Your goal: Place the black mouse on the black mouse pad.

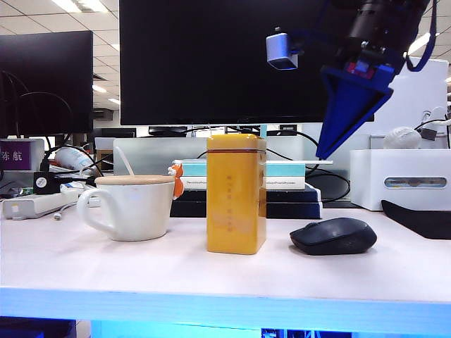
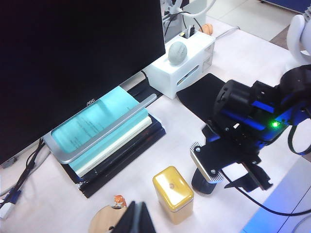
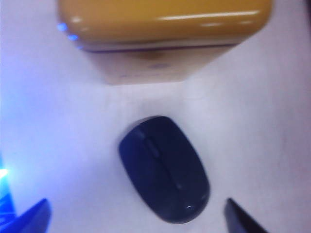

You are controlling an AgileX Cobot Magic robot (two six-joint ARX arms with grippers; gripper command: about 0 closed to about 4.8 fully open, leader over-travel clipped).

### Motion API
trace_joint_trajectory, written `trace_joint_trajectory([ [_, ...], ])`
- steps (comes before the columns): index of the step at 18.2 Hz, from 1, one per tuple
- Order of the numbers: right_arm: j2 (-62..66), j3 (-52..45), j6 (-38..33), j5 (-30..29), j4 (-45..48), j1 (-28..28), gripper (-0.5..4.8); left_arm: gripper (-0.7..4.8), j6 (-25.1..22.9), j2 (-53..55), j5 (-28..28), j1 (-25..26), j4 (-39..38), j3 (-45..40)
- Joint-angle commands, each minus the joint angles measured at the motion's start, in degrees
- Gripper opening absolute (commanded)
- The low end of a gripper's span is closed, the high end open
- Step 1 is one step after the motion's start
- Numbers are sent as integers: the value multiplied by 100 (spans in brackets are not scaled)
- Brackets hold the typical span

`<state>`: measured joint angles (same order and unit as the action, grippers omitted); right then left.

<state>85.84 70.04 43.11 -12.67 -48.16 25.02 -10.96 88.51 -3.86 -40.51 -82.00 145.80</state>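
Note:
The black mouse lies on the white desk, right of the yellow tin. The black mouse pad lies flat at the desk's right edge, in front of the white box; the left wrist view shows the pad bare. My right gripper hangs above the mouse, pointing down. In the right wrist view its blue fingertips stand wide apart on either side of the mouse, touching nothing. My left gripper is shut and empty, high above the mug; it is out of the exterior view.
A white mug with a wooden lid stands at the left. Behind the tin, stacked books lie under a big monitor. A white box at the back right carries a pale ball.

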Motion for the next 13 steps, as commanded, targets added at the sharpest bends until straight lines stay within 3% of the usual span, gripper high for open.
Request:
trace_joint_trajectory([
  [1, 175, 20, 393, 35, 116, -9, 479, -6, 28, -31, 9, 2, 22, 22],
  [13, 1427, 20, 855, 389, 308, -20, 479, -5, 31, -57, 2, 0, 20, 22],
])
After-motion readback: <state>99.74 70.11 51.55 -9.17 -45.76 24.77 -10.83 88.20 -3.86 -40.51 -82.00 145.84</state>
